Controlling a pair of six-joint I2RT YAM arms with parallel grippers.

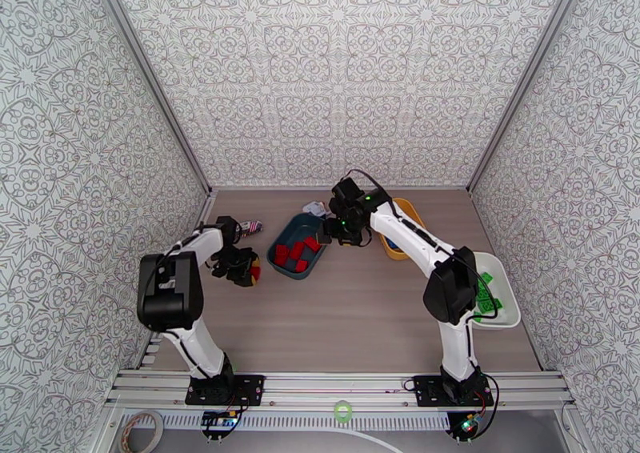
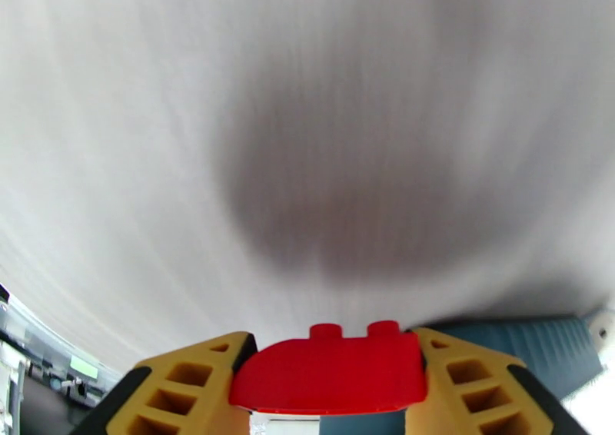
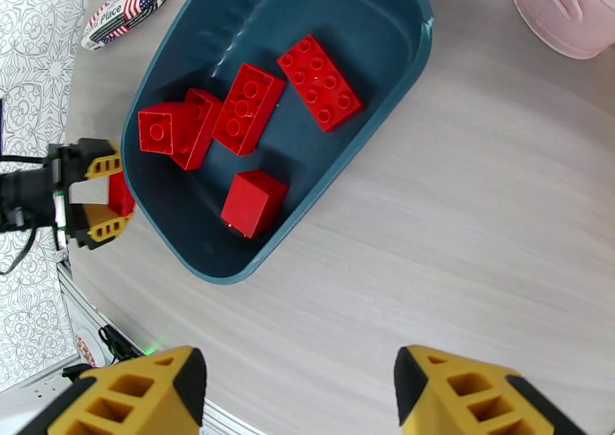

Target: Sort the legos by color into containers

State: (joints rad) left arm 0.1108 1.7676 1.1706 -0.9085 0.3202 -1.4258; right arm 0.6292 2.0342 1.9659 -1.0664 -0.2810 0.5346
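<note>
Colour sorting, partly done.
Red studded plastic bricks point(image 3: 247, 108) are gathered in the dark teal plastic tray point(image 3: 419, 25); another red brick point(image 2: 329, 373) is clamped in the left gripper point(image 2: 330, 346); the right gripper point(image 3: 300, 371) is spread, empty.

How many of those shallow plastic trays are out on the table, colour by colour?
dark teal plastic tray: 1
yellow plastic tray: 1
white plastic tray: 1
Total: 3
</note>
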